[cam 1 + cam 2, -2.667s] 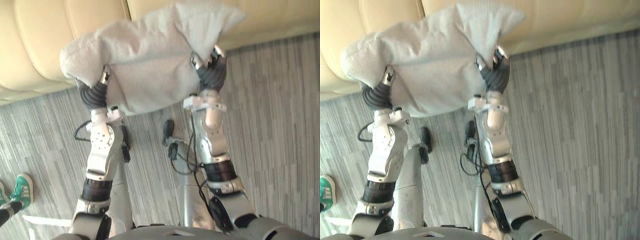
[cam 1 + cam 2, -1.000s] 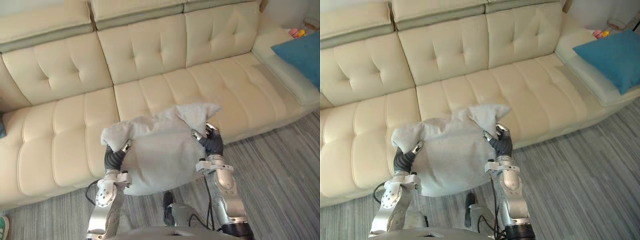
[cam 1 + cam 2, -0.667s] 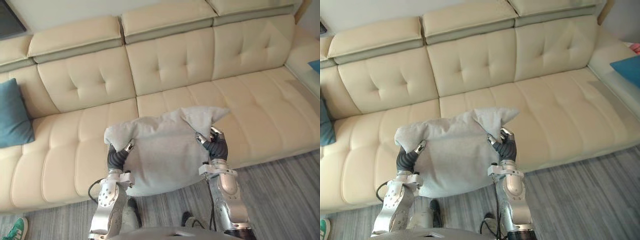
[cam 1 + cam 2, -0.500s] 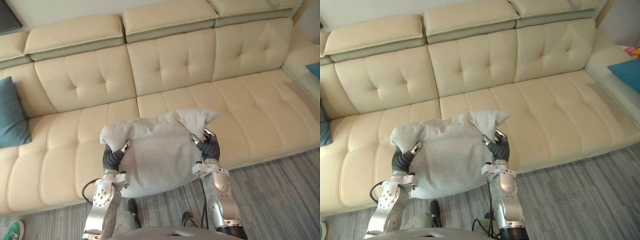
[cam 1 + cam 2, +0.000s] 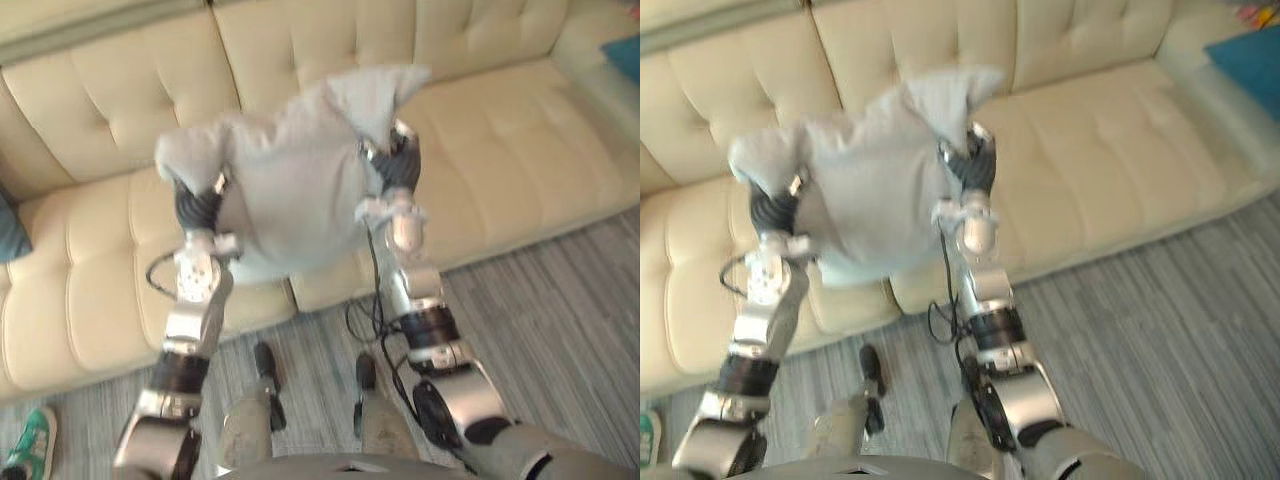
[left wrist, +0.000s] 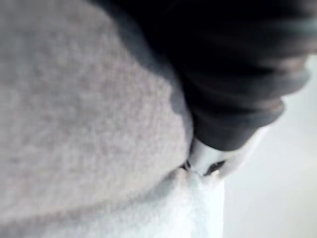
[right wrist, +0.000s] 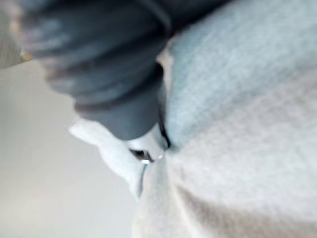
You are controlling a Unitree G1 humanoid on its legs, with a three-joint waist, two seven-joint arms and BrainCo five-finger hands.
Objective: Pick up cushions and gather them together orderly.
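Though eye views show left hand (image 5: 200, 208) and right hand (image 5: 400, 168) flanking the cushion (image 5: 295, 190), wrist views leave their grip unclear.

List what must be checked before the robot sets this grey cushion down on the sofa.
1. Grey cushion carried between left hand and right hand, one on each side: ok.
2. Cushion lifted off the floor: ok.
3. Firmness of the hold: cannot tell; both wrist views show fabric pressed against the hand covers.
4. Bare sofa seat for a set-down: ok, to the robot's right of the cushion.
5. Other cushions located: ok, teal cushion at the left edge, blue cushion at the far right.
6. Person's green shoe apart from the arms: ok.
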